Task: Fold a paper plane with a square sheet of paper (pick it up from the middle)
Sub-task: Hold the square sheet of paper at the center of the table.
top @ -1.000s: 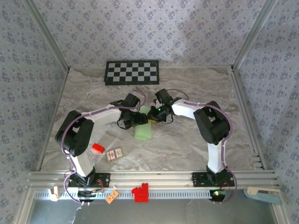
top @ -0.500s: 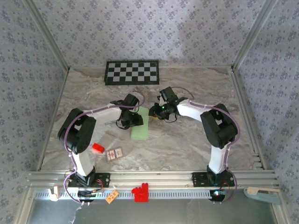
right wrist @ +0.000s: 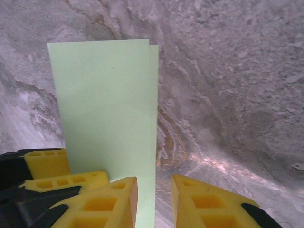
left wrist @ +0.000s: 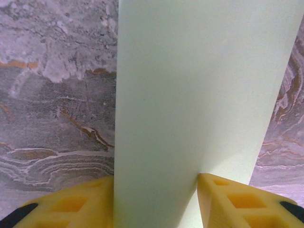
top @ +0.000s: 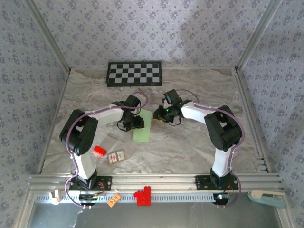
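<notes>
Top external view: the paper (top: 142,128), doubled into a long pale green strip, lies flat on the table (top: 190,147), on the arm-base side of the checkerboard panel (top: 134,73) and well apart from it. Its long axis runs from the panel toward the bases, leaning a little left at the near end. The left tool (top: 135,122) sits at the strip's left edge and the right tool (top: 159,118) at its far right corner, the left one closer to the paper.

Left wrist view adds that the strip runs straight out between that tool's fingers (left wrist: 71,204), which stand about half apart, one at the left long edge, the other over the strip's middle. I cannot tell whether they press on it.

Right wrist view shows two slightly offset layers at the right edge. That edge runs into the narrow gap of the right tool, which is barely parted and holds nothing.
</notes>
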Robot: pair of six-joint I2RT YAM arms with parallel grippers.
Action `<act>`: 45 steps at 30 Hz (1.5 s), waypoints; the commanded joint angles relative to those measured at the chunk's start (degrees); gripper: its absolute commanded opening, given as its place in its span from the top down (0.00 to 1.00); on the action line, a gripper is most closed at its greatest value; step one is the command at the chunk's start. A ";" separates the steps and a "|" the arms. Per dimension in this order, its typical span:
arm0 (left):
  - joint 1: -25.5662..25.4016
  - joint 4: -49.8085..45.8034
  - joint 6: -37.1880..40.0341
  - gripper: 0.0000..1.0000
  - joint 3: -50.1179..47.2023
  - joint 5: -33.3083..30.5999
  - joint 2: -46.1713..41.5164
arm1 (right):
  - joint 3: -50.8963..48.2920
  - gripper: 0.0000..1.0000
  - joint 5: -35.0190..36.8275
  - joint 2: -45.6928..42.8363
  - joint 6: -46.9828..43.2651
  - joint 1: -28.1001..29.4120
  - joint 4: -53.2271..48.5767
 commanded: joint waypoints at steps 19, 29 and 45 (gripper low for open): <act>0.12 -3.56 4.78 0.51 0.75 0.00 6.09 | -1.18 0.73 1.31 -2.28 -0.50 -0.62 -2.05; -0.18 -4.17 5.49 0.50 1.43 0.05 7.79 | -1.26 0.73 1.12 -1.58 -0.30 -0.36 -1.74; -0.83 -4.45 5.31 0.50 1.73 0.19 9.74 | -0.83 0.74 -1.47 -0.02 -0.46 1.25 0.41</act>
